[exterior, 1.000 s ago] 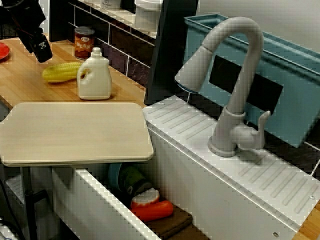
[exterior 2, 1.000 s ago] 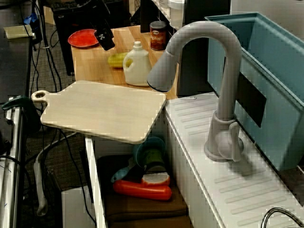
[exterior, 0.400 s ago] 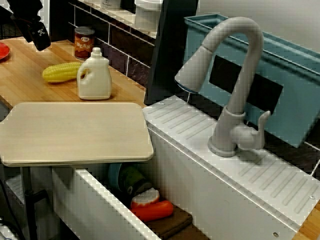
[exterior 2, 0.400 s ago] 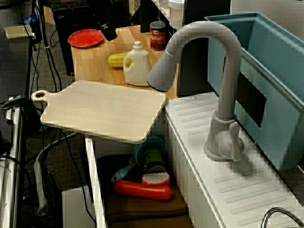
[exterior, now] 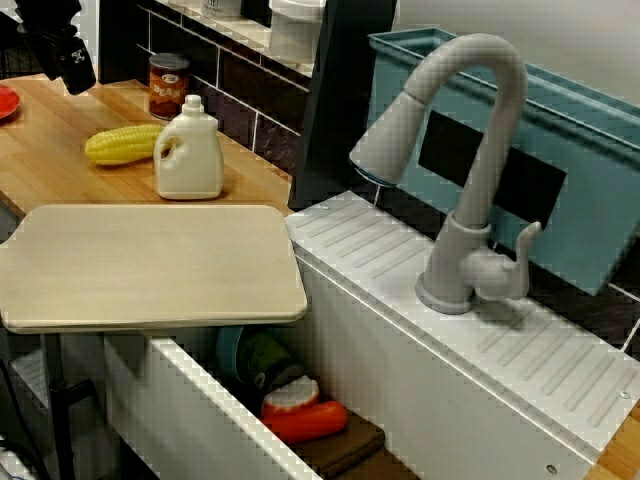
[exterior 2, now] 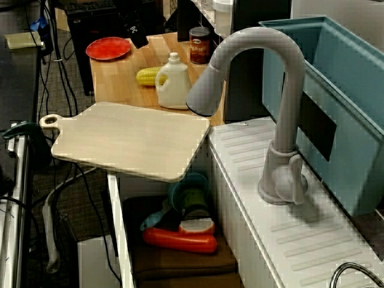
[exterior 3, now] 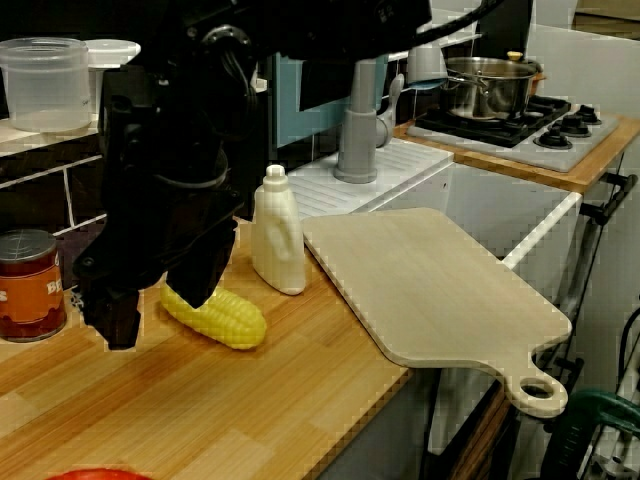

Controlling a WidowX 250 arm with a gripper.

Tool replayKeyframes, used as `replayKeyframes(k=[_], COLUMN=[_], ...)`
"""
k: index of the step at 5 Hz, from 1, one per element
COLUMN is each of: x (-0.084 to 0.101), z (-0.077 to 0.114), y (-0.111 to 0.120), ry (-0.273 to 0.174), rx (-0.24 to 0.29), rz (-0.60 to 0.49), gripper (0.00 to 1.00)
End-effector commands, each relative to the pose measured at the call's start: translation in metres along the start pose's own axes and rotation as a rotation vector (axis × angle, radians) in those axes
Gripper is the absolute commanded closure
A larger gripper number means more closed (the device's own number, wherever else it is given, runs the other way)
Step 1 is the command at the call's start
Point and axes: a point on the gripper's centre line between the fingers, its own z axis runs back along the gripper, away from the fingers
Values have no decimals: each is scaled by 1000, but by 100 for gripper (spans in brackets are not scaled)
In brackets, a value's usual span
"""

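My black gripper (exterior 3: 155, 310) hangs over the wooden counter (exterior 3: 230, 400), open, with nothing between its fingers. In the view from the counter's end, one fingertip (exterior 3: 120, 325) sits left of the yellow corn cob (exterior 3: 215, 315) and the other covers the cob's left end. The view from the front shows the gripper (exterior: 68, 65) well above and left of the corn (exterior: 120, 145). A white bottle (exterior 3: 278, 235) stands upright just right of the corn. A red-labelled can (exterior 3: 30, 285) stands to the left by the tiled wall.
A pale cutting board (exterior: 150, 265) overhangs the sink, which holds toy foods (exterior 2: 180, 237). A grey faucet (exterior: 470, 180) and a blue bin (exterior: 580, 150) stand behind it. A red plate (exterior 2: 108, 47) lies at the counter's far end. A pot (exterior 3: 490, 85) sits on the stove.
The gripper has risen and drawn back toward the far end of the counter, away from the corn. The corn, bottle and can have not moved.
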Motion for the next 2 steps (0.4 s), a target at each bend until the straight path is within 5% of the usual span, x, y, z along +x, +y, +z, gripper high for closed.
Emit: replayKeyframes(k=[1, 2], x=[-2, -1], z=[18, 18], y=[4, -6], ry=[-64, -65], rx=[30, 33], rz=[2, -24], gripper=[0, 0])
